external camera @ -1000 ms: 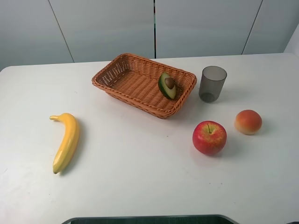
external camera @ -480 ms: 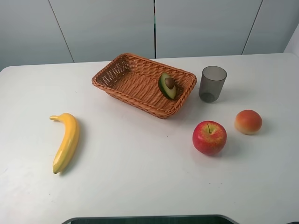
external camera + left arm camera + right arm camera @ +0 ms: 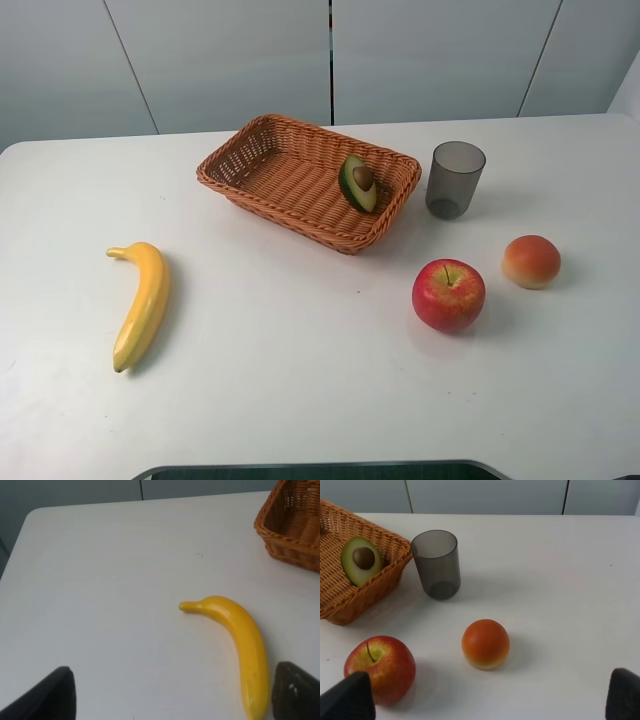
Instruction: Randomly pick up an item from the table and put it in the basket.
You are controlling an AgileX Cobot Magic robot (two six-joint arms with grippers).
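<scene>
Halved avocado [image 3: 358, 183] leaning inside the basket [image 3: 262, 162] against its cup-side wall, left gripper [image 3: 167, 692] and right gripper [image 3: 490, 697] both spread wide, empty (only cropped fingertips visible).

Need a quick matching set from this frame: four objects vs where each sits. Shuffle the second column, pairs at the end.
Objects:
1. halved avocado
2. banana
3. grey cup
4. red apple

Places:
A. just right of the basket
B. inside the basket, against its right wall
C. alone on the table, left side
D. beside the orange-red fruit

Pairs: 1-B, 2-C, 3-A, 4-D
</scene>
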